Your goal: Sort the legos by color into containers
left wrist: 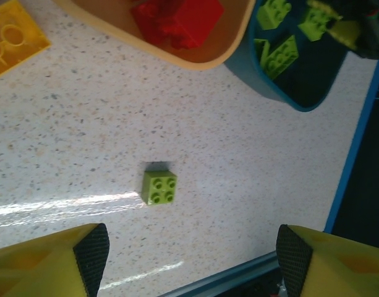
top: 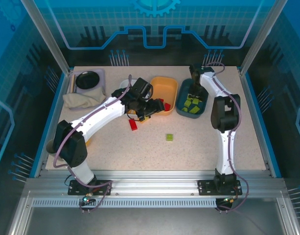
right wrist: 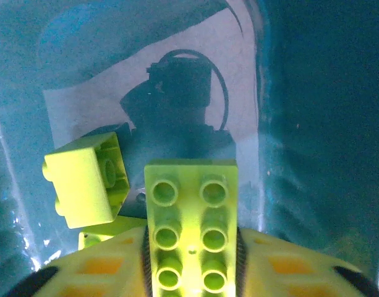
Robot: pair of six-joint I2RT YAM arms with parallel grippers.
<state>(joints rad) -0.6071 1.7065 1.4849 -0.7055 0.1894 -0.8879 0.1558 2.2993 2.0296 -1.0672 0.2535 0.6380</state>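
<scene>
My right gripper [right wrist: 190,263] hangs low inside the dark teal bin [right wrist: 313,124], shut on an oblong light green lego [right wrist: 190,204] with both pads against its sides. Another green lego [right wrist: 87,179] lies tipped beside it. In the top view the right gripper [top: 197,91] is over the teal bin [top: 181,108], which holds several green legos [top: 193,104]. My left gripper [top: 149,108] is open by the orange bin [top: 164,84], which holds red legos [left wrist: 177,21]. A square green lego [left wrist: 159,187] lies on the table ahead of the open left gripper [left wrist: 192,247]. A red lego [top: 133,125] and a yellow lego [left wrist: 10,37] are loose nearby.
A black bowl [top: 87,79] on a lavender tray and a crumpled cloth [top: 81,99] sit at the back left. The white bin [top: 124,83] is partly hidden behind my left arm. The table's blue edge rail [left wrist: 356,154] runs along the right.
</scene>
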